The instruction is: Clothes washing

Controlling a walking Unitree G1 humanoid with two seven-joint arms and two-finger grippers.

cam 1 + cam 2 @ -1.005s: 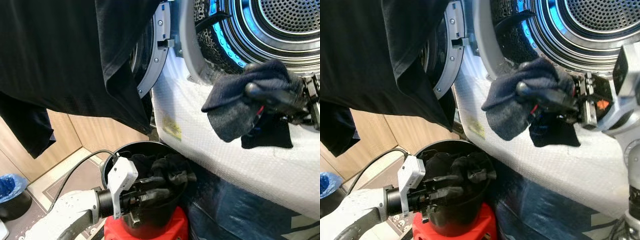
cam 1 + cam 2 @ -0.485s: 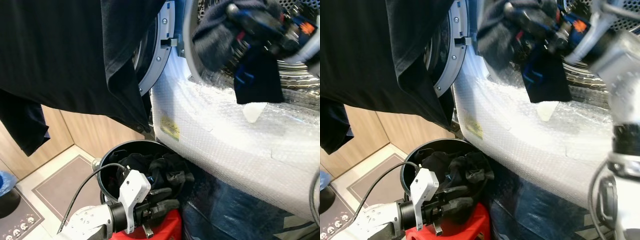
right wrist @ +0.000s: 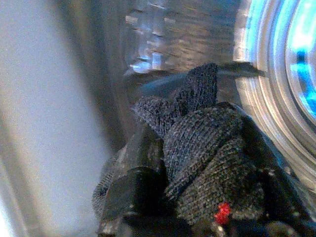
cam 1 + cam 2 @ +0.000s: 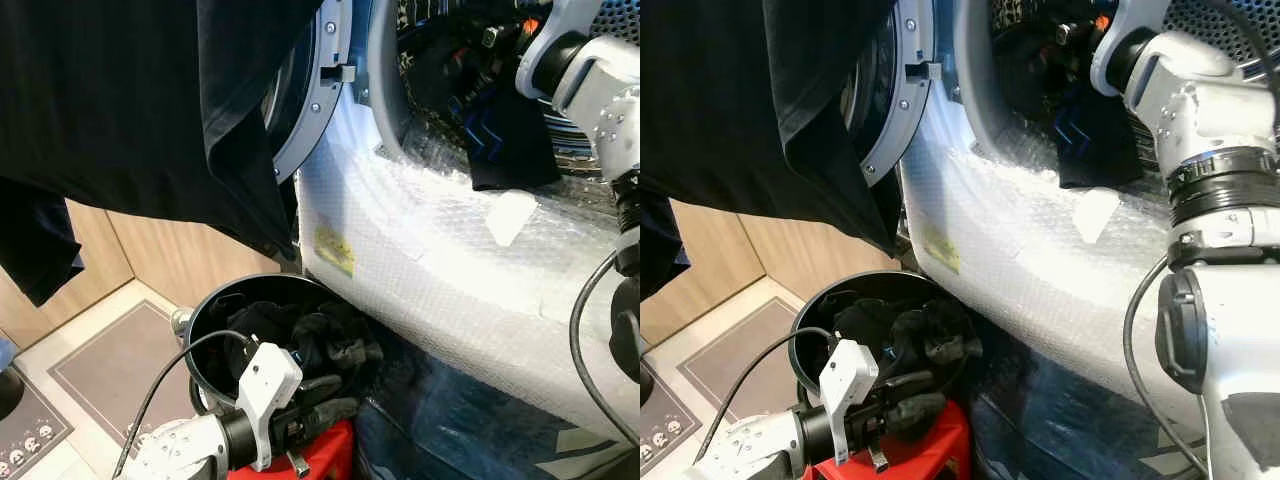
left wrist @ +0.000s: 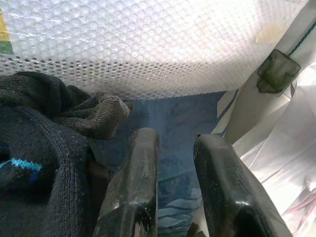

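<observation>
1. Reaching into the washing machine's perforated steel drum (image 4: pixel 590 20), the right gripper (image 4: pixel 470 60) carries a dark knitted sock (image 4: pixel 505 140), which hangs long-axis downward over the bubble-wrapped door sill (image 4: pixel 450 250).
2. Right eye: round black laundry bucket (image 4: pixel 805 320) below, beside the left gripper (image 4: pixel 905 405).
3. Left wrist: fingers (image 5: pixel 138 187) narrowly parted, empty.
4. Right wrist: fingers (image 3: pixel 136 168) clamped on the sock; open drum ahead.

Dark knit sock (image 3: pixel 207 163) inside washer drum (image 3: pixel 276 74); bunched.
</observation>
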